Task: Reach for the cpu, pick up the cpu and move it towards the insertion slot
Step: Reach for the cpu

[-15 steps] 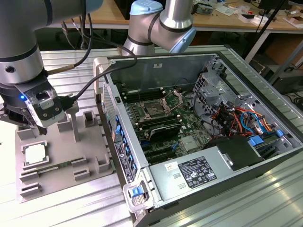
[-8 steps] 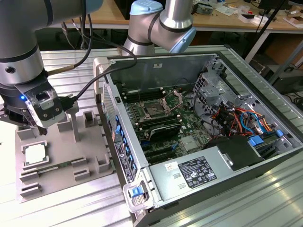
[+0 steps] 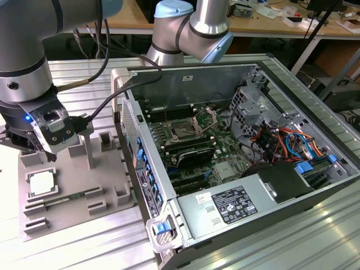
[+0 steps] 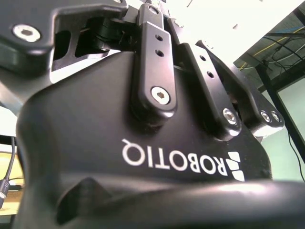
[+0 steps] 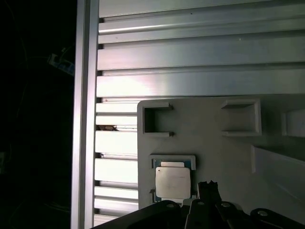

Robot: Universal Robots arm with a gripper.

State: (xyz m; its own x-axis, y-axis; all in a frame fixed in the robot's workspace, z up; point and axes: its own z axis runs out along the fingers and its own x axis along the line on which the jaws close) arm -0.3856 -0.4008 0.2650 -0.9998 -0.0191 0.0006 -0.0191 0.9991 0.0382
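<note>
Gripper [image 3: 46, 151]: hovering low over the grey tray [image 3: 101, 169], right by the cpu [image 3: 45, 183]!
Grip: fully closed; nothing in its hold.
Cpu: flat in its square tray recess, silver top up, untouched.
Insertion slot [image 3: 183, 133]: inside the open computer case [image 3: 185, 70], well apart toward the exterior view's right.

Cluttered wooden workbench [image 3: 126, 19] behind
</note>
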